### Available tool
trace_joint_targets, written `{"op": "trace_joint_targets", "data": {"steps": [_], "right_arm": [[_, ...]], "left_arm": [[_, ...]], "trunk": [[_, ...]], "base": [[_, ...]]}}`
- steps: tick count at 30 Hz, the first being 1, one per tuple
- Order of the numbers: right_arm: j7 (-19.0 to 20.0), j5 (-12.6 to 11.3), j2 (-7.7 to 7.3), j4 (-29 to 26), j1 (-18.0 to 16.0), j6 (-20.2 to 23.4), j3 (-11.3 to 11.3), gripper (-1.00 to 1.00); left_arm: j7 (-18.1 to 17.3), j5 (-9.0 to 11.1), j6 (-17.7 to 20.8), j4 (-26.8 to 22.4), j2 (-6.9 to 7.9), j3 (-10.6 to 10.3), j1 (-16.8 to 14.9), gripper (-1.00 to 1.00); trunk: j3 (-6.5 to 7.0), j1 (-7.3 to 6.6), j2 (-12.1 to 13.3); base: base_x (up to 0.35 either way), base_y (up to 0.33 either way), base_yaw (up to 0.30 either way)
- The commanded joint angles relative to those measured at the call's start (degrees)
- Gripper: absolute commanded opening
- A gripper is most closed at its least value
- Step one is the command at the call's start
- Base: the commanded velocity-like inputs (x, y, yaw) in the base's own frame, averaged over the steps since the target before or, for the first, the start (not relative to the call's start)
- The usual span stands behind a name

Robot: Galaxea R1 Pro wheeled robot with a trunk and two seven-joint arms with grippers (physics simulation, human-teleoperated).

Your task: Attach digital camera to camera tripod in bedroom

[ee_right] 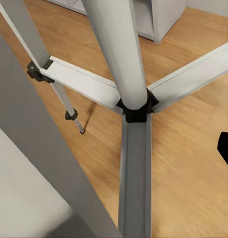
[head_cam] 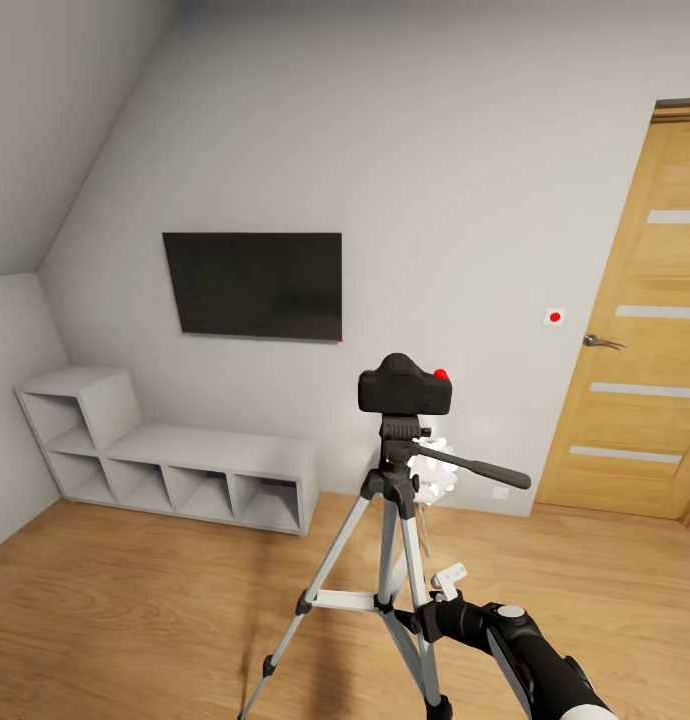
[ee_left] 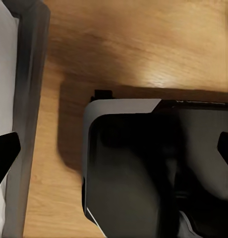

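Note:
The digital camera [head_cam: 406, 388], black and boxy with a red dot on its top, sits on the black pan head of the camera tripod [head_cam: 390, 560], whose handle points right. The tripod stands on the bedroom's wood floor in front of me. My right gripper [head_cam: 437, 603] is low beside the tripod's centre braces [ee_right: 135, 106], close to a silver leg. One black fingertip [ee_right: 226, 150] shows at the picture's edge, with nothing held. My left gripper [ee_left: 114, 151] hangs open over my dark base [ee_left: 153, 168], its fingertips far apart.
A black TV [head_cam: 255, 285] hangs on the white wall above a low white shelf unit [head_cam: 170, 465]. A wooden door [head_cam: 640, 320] stands at the right. A grey bed frame [ee_left: 29, 99] lies beside my base. A small white object [head_cam: 432, 468] sits behind the tripod.

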Motion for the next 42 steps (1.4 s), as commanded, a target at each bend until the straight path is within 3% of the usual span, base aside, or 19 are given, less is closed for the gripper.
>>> {"op": "trace_joint_targets", "data": {"steps": [1,8,17,20,42], "right_arm": [[0.26,0.3,0.0,-0.09,0.01,0.28,-0.07,1.0],[0.41,0.42,-0.07,-0.1,-0.03,0.28,-0.07,1.0],[0.55,0.46,-0.25,-0.1,-0.04,0.28,-0.07,1.0],[0.6,0.39,-0.34,-0.19,-0.02,0.24,-0.07,1.0],[2.1,0.17,-0.62,-0.88,-0.02,0.19,-0.15,1.0]], "left_arm": [[-0.19,0.6,0.23,-0.02,-0.1,-0.42,-0.01,1.0],[-0.13,1.06,0.17,0.02,-0.55,-0.38,-0.01,1.0],[-0.05,5.97,0.16,0.06,-0.63,-0.39,-0.03,1.0],[-0.03,6.61,0.15,0.06,-0.63,-0.39,-0.01,1.0],[-0.03,7.19,0.24,0.06,-0.86,-0.42,0.0,1.0]], "trunk": [[-0.02,0.02,-0.04],[-0.02,0.02,-0.04],[-0.02,0.02,-0.04],[-0.02,0.02,-0.04],[-0.02,0.02,-0.04]], "base": [[0.0,0.0,0.0],[-0.176,0.0,0.0],[-0.32,0.0,0.0],[-0.34,0.0,0.0],[-0.342,0.0,0.0]]}}
